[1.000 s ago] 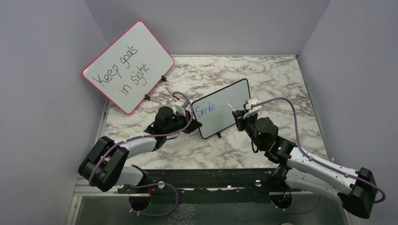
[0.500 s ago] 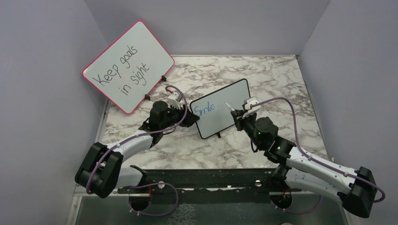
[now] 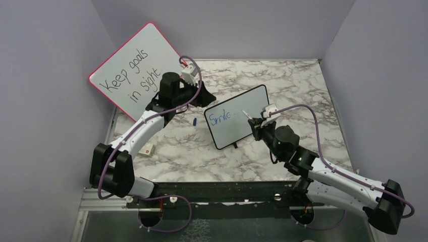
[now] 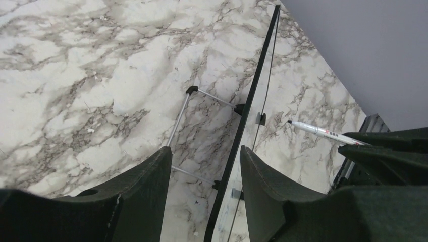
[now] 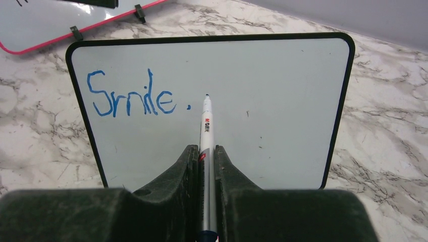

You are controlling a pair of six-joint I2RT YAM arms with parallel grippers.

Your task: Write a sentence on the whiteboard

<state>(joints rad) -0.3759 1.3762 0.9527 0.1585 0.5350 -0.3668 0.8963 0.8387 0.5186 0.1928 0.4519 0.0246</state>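
The red-framed board [image 3: 136,70], rear left, reads "Keep goals in sight". The whiteboard [image 3: 237,117] stands mid-table; the left gripper [image 4: 204,151] hangs clear of its left edge, jaws part-open, empty. The right gripper [image 5: 204,148] clamps the marker [image 5: 206,126], tip beside the sentence [image 5: 132,96], "Smile." Advise light pressure: the unbraced board could tip. Barrel print possibly "M&G".

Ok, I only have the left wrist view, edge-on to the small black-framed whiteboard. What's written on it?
Observer: The small black-framed whiteboard bears one blue handwritten word, "Smile", then a dot.
Operator: Where's the marker tip?
Observer: The silver marker pen, clamped in the right end effector, points just right of that dot.
Operator: Anything loose nearby?
Observer: A small blue piece, possibly a cap, lies on the marble tabletop left of the whiteboard in the top view.
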